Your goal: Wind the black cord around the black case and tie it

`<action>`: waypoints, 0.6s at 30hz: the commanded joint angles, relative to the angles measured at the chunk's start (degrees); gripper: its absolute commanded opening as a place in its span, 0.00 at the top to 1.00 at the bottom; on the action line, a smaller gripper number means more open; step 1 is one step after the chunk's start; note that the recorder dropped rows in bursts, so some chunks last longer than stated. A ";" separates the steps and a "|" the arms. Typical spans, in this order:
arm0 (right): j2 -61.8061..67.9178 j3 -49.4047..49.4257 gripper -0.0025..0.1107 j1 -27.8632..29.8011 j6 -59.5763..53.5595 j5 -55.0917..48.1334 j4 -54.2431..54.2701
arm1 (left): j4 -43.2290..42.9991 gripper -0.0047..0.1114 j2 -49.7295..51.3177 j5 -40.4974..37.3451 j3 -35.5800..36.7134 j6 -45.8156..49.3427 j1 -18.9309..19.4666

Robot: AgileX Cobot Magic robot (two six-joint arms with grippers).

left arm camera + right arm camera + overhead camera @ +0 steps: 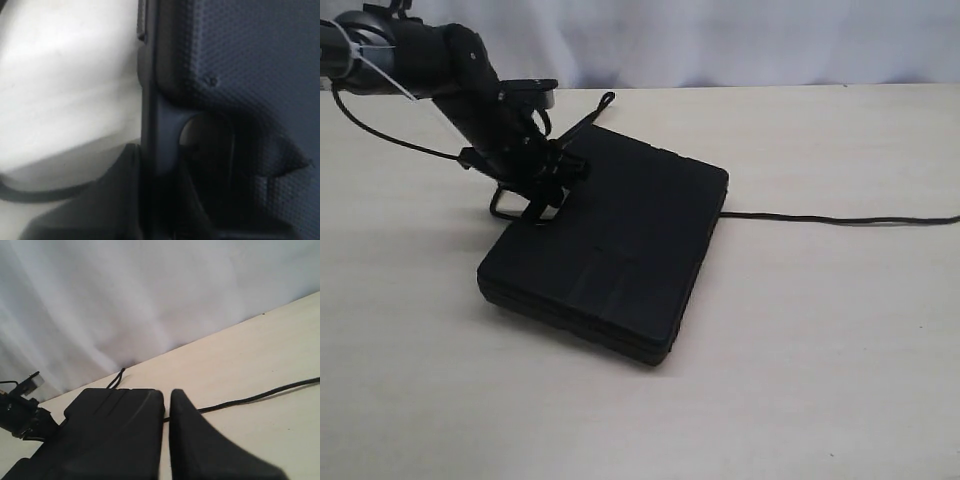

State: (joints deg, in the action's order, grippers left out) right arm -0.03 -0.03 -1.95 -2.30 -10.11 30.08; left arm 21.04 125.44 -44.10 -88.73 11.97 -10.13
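Observation:
The black case [620, 240] lies flat mid-table. My left gripper [548, 195] sits at its far left edge, beside a loop of the black cord. In the left wrist view the case's rim [150, 115] runs down between my dark fingers [115, 205], which look shut on it. The black cord [840, 219] comes out from under the case's right side and runs to the right edge; its other end [602, 103] pokes out behind the case. The right gripper [167, 440] is off to the right of the case [110, 430], apparently shut and empty, near the cord [250, 399].
The pale wooden table [820, 380] stretches around the case. A white curtain [720, 40] hangs along the back edge. My left arm [410, 60] reaches in from the upper left, trailing a thin cable.

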 commanded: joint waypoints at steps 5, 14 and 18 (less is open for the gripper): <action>0.03 -4.08 0.94 -0.17 -48.68 -9.53 46.43 | 9.72 0.96 -1.44 -5.50 -1.01 -1.76 0.84; 14.21 -12.51 0.94 -0.17 -67.69 -22.74 61.71 | 18.42 0.96 -1.53 -2.20 -1.01 -1.76 0.84; 22.92 -16.37 0.94 -0.17 -71.39 -28.32 61.71 | 21.93 0.96 -2.53 -0.18 -1.01 -1.56 0.84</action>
State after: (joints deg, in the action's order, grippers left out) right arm 17.71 -14.08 -1.95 -70.87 -34.65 91.56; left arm 36.60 125.31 -47.48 -88.73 11.22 -9.31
